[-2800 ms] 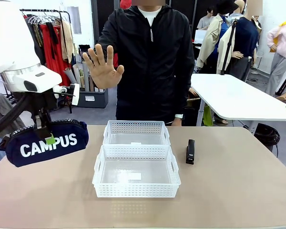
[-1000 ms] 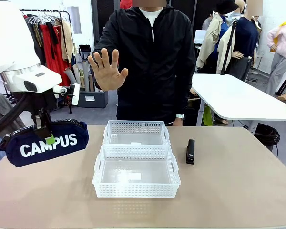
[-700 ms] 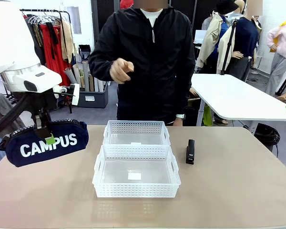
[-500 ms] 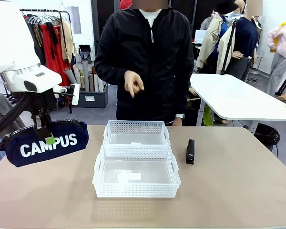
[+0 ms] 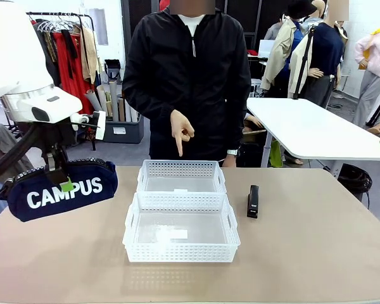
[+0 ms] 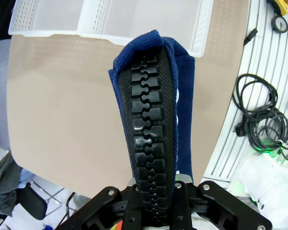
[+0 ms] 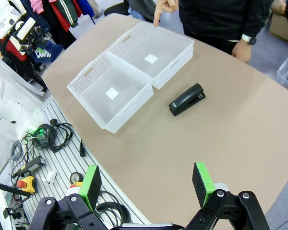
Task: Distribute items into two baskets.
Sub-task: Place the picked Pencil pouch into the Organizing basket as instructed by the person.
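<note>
The left gripper (image 5: 62,183) is clamped on the navy CAMPUS pouch (image 5: 57,193), held above the table (image 5: 304,253) left of the near basket (image 5: 180,252), and with the person's hand (image 5: 181,130) pointing down at the far basket (image 5: 180,163), the next move looks like carrying it over there and letting go.

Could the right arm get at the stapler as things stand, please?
Probably yes: the right tool is open and empty, and the stapler lies in the open beside the baskets.
</note>
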You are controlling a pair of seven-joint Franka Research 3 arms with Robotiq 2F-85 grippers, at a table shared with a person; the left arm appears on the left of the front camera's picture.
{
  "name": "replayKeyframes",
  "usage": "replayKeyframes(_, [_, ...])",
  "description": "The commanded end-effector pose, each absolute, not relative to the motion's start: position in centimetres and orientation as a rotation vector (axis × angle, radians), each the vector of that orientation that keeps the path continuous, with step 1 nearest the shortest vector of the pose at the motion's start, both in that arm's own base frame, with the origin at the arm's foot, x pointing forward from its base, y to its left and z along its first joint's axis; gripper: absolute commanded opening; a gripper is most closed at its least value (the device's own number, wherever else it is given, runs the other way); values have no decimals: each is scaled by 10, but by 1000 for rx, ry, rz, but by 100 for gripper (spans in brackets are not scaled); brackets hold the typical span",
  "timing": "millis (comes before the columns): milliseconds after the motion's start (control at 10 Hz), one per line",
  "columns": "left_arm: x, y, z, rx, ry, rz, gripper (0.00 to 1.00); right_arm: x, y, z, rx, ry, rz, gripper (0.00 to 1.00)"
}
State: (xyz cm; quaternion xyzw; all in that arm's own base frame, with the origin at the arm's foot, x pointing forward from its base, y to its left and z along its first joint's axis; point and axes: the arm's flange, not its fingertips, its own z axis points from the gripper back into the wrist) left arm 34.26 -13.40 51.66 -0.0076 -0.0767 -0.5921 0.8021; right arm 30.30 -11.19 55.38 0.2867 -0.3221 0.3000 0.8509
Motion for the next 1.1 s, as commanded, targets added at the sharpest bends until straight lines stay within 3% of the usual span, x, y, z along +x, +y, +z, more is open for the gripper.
replayKeyframes(0, [343,-131,519,-10,-169,-1260,0,303,-112,556,611,-690,645,100])
replayKeyframes(500, [343,-134,517,-16,-164,-1269,0,303,-112,556,611,-690,645,100])
replayKeyframes(1000, [409,-137,529,-9,-214,-1272,0,303,-112,556,611,-690,645,100])
